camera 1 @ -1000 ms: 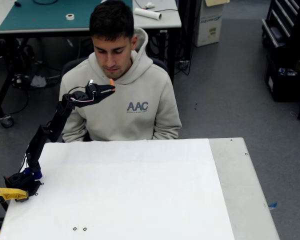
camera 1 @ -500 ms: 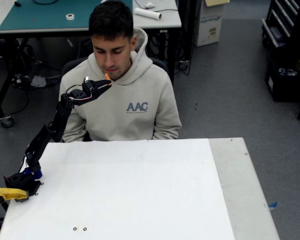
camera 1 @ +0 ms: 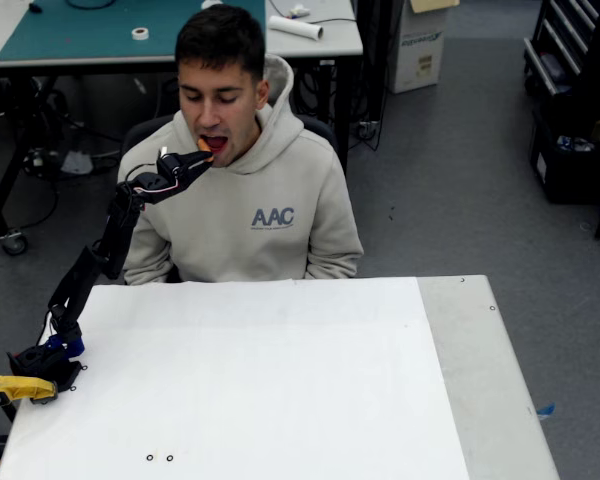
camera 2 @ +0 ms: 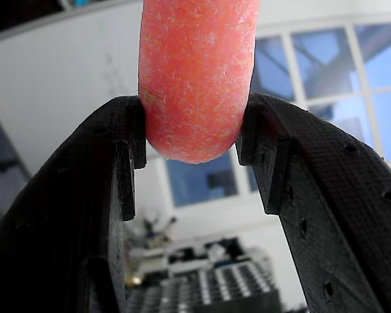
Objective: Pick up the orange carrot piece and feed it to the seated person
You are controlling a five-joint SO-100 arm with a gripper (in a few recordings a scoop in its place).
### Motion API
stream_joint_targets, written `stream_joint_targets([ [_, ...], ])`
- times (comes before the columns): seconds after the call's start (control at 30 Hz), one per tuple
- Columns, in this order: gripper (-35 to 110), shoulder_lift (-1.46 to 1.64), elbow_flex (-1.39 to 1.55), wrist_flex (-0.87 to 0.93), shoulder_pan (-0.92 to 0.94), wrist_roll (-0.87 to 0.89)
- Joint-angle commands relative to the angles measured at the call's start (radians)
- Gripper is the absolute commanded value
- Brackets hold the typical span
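Carrot piece (camera 2: 199, 78) between gripper (camera 2: 192, 140) fingers

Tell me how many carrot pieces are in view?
1. The carrot piece is clamped between the gripper's fingers, and in the fixed view it sits at the person's open mouth. None lies on the table.

White table (camera 1: 280, 400), yellow tool handle (camera 1: 15, 388)

My claw (camera 2: 194, 140) is matt black plastic with a grainy, layered surface, and the orange carrot piece (camera 2: 197, 72) looks moist and finely rough.
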Motion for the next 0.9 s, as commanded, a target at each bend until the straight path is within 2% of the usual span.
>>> stream_joint_targets([
  [0.0, -2, 0.014, -0.075, -0.012, -0.002, -0.017],
  [0.87, -1, -0.017, -0.078, -0.012, -0.003, -0.015],
])
